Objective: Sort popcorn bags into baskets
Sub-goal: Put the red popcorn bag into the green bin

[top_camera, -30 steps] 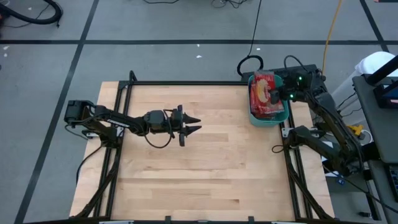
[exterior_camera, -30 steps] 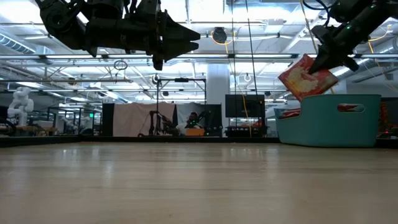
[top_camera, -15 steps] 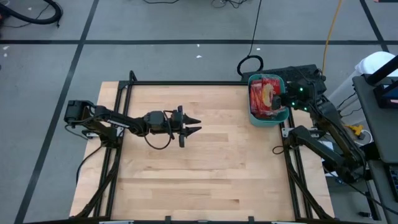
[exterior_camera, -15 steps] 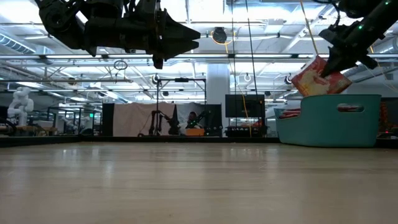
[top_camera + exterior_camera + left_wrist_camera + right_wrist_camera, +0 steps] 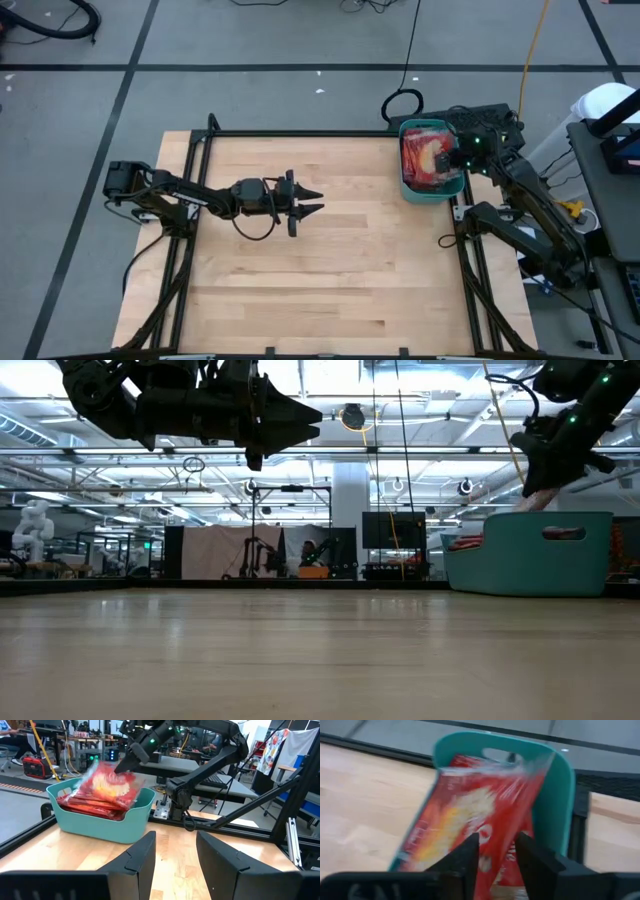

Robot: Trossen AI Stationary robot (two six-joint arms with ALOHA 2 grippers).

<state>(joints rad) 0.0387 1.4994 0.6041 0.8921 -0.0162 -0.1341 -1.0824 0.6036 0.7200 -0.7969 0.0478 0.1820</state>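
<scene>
Right gripper point(image 5: 455, 152) jaws parted over teal basket point(image 5: 407, 187), far right | popcorn bag point(image 5: 111, 784) dropping onto pile | risk: slides over rim | left gripper point(image 5: 312, 200) jaws open, mid-counter

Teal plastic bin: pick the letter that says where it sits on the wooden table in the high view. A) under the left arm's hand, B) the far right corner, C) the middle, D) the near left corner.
B: the teal plastic bin, filled with red popcorn bags, sits at the wooden table's far right corner, below the right hand.
</scene>
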